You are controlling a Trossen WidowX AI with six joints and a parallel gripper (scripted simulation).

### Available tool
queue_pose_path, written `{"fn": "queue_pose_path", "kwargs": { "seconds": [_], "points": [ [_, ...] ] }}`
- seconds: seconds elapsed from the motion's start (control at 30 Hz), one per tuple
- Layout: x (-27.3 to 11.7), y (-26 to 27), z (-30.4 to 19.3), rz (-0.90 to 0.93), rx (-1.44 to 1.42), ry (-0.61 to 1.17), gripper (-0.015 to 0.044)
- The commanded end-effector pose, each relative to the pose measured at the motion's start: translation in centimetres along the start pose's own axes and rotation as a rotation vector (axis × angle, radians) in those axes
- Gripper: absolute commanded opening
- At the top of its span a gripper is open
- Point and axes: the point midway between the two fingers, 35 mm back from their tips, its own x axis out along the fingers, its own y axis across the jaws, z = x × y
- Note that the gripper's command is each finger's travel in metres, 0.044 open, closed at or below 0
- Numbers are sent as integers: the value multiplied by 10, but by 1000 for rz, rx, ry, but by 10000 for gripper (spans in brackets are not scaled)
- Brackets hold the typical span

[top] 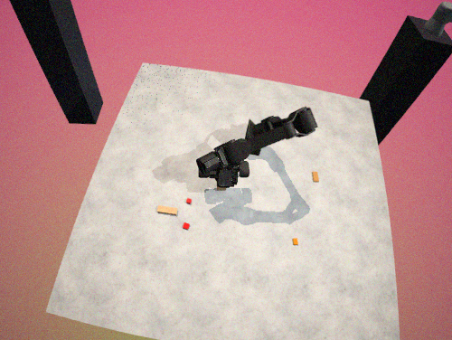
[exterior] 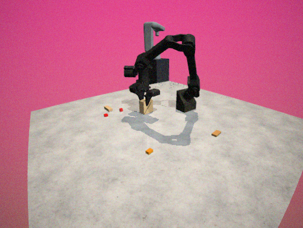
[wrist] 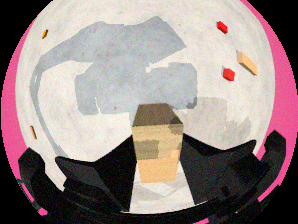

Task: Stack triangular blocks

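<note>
My gripper [exterior: 145,101] [wrist: 156,135] points down and is shut on one tan triangular block [exterior: 142,106] [wrist: 158,142], held low between the fingers. The other triangular block [exterior: 149,108] stands on the table right beside it in the exterior view, its slope toward the held block. A slanting seam shows between them; together they look nearly square. Whether the slopes touch fully, the top is level or the ends are even cannot be told. In the top view the hand hides nearly all of both blocks. The wrist view does not clearly separate the lower block.
On the table [top: 226,280] [exterior: 91,182] lie a light tan bar [top: 167,210] [exterior: 108,108] [wrist: 247,63] and two small red blocks near the hand. Two orange blocks lie farther off, one small [top: 295,241] [exterior: 149,151] and one larger [top: 315,176] [exterior: 216,133].
</note>
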Motion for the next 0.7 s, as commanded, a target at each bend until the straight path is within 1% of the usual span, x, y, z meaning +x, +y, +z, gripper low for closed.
{"fn": "queue_pose_path", "kwargs": {
  "seconds": [0.0,0.67],
  "points": [
    [3,1,-2,5,8,-2,0],
    [7,0,-3,6,12,-4,0]
  ]
}}
